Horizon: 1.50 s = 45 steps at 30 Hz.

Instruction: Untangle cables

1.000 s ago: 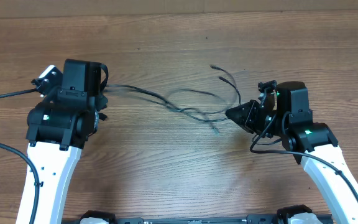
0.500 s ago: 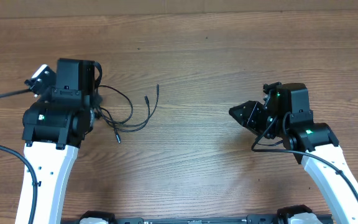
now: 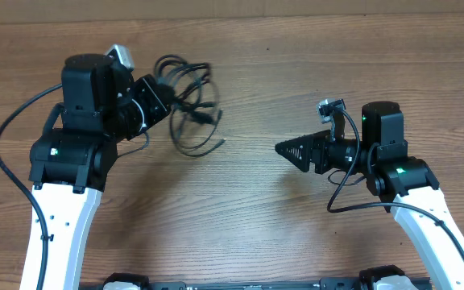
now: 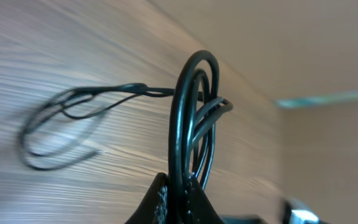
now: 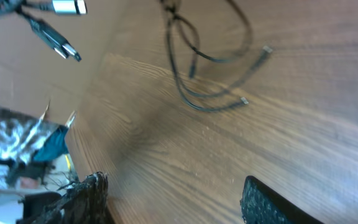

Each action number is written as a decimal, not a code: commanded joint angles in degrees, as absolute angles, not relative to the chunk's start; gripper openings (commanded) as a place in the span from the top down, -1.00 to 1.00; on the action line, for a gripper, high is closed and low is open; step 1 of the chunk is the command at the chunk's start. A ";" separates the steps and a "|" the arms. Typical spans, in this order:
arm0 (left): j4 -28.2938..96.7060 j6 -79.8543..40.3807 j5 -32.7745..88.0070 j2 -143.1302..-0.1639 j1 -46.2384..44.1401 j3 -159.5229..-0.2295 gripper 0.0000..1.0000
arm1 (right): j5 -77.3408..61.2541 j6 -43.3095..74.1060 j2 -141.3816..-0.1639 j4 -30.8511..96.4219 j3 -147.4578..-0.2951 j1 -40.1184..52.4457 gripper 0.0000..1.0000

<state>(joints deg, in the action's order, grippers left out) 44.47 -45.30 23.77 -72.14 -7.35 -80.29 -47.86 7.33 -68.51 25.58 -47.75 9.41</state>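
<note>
The cables (image 3: 190,113) are thin black cords bunched in loops at the back left of the wooden table (image 3: 240,225). My left gripper (image 3: 161,95) is shut on the bundle. In the left wrist view the cords (image 4: 190,118) rise from the closed gripper (image 4: 180,188) in a tight arch, and a loose loop trails over the wood. My right gripper (image 3: 282,148) points left at mid-table, apart from the cords. It is open with nothing between its fingers (image 5: 173,186). The right wrist view shows the loops (image 5: 194,74) ahead and plug ends (image 5: 64,43) hanging at upper left.
Thick black arm cables run beside the left arm (image 3: 6,137) and under the right arm (image 3: 346,193). The table's back edge (image 3: 232,14) lies just beyond the bundle. Clutter off the table (image 5: 11,140) shows at the left of the right wrist view.
The right gripper opened. The left gripper pulled the whole bundle to the left, then swung it toward the back, where it hangs in bunched loops.
</note>
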 commanded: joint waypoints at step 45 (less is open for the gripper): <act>22.22 -60.88 63.44 -72.10 -9.23 -81.17 0.91 | -56.80 -21.30 -74.70 14.09 -48.73 9.37 -0.29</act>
